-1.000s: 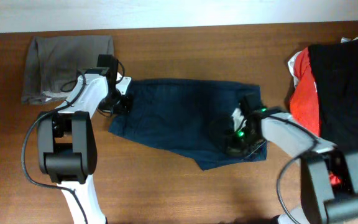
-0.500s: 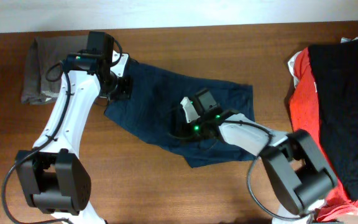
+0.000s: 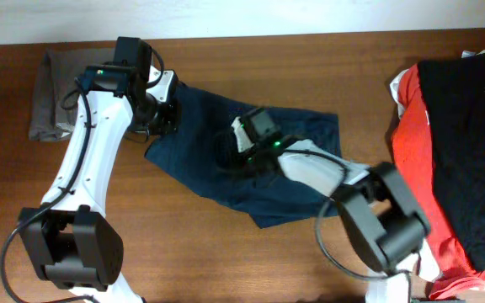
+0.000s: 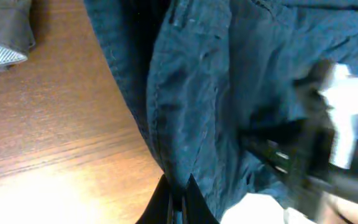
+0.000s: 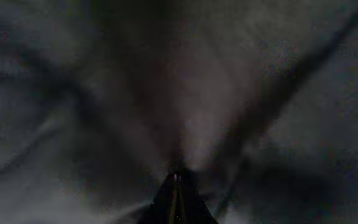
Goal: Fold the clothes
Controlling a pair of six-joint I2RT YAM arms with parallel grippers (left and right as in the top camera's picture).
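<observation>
a: one piece looks done so far: the grey-brown garment [image 3: 49, 101], lying flat and squared off in the upper left of the overhead frame. how's the blue one?

b: the navy garment [image 3: 310, 130] sprawls across the middle of the bench [image 3: 226, 269], slanted and rumpled (no clean crease that i can make out). i'd judge its fold as barely begun.

a: and the fingers?

b: the left fingers [image 4: 176, 200] are pressed together on a seam at the cloth's upper-left edge, near the grey piece. the right fingers [image 5: 176, 186] sit mid-cloth. their view is dark, but wrinkles run into the closed tips, so they seem to pinch a tuck of navy fabric.

a: what's left?

b: most of it, i reckon. finish this fold, then the red and black heap [image 3: 461, 126] at the right edge, untouched and well apart.
</observation>
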